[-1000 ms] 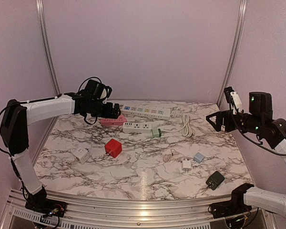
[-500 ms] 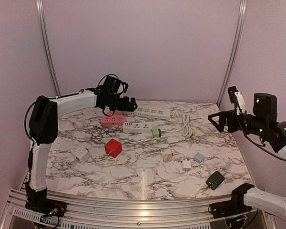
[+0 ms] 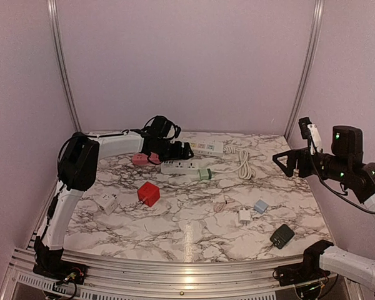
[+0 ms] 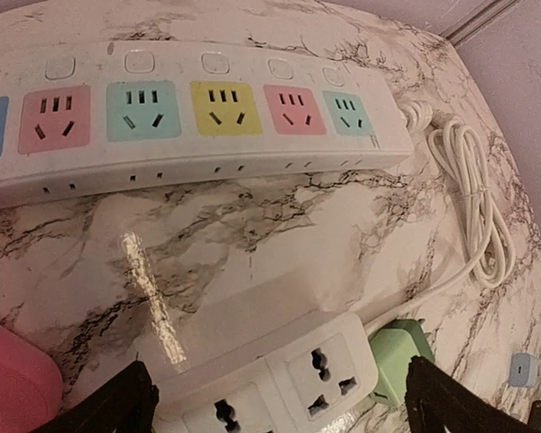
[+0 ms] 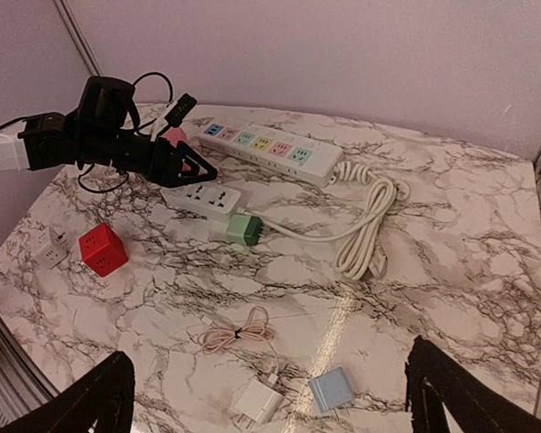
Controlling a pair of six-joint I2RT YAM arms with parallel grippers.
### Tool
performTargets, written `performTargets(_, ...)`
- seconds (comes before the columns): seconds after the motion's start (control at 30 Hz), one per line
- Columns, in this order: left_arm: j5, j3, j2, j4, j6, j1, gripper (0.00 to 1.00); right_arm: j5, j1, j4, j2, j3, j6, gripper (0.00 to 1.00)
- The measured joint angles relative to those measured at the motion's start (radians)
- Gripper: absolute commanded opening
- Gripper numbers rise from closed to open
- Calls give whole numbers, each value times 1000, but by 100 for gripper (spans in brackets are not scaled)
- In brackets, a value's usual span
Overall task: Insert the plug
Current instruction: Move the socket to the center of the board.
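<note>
The left arm rises from its base at the near left corner of the table (image 3: pixel 194 234), bends at a raised elbow, and runs its forearm nearly level toward the right, placing the left gripper (image 3: pixel 182 152) low over the far part of the table. The wrist is pitched downward. In the left wrist view the two dark fingertips (image 4: pixel 117 406) sit at the opposite lower corners of the frame, so the jaws are spread wide with nothing between them. Directly under the jaws lies the white power strip (image 3: pixel 178 166), with its universal sockets facing up. The long power strip (image 4: pixel 207 117) with coloured sockets lies just beyond it, and the pink power strip (image 3: pixel 140 159) lies just to its left. The green plug (image 3: pixel 204 174) rests on the table against the right end of the white power strip. Whether it is seated in that end cannot be told. Its white cord (image 5: pixel 370 225) runs right to a coiled bundle near the end of the long power strip. The right arm is held high at the right edge of the table, forearm angled inward, with the right gripper (image 3: pixel 282 161) pointing left and down, well apart from the plug. Its fingertips (image 5: pixel 104 397) also frame the view at both lower corners: jaws apart, empty.
</note>
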Motion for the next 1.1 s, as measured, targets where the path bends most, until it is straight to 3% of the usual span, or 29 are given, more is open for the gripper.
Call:
performTargets(0.63, 64, 58, 81, 64, -19, -2, 99, -11, 0, 1, -13, -23, 14, 99)
performTargets(1.1, 129, -134, -7, 76, 23, -37, 98, -26, 0, 8, -1, -31, 19, 98)
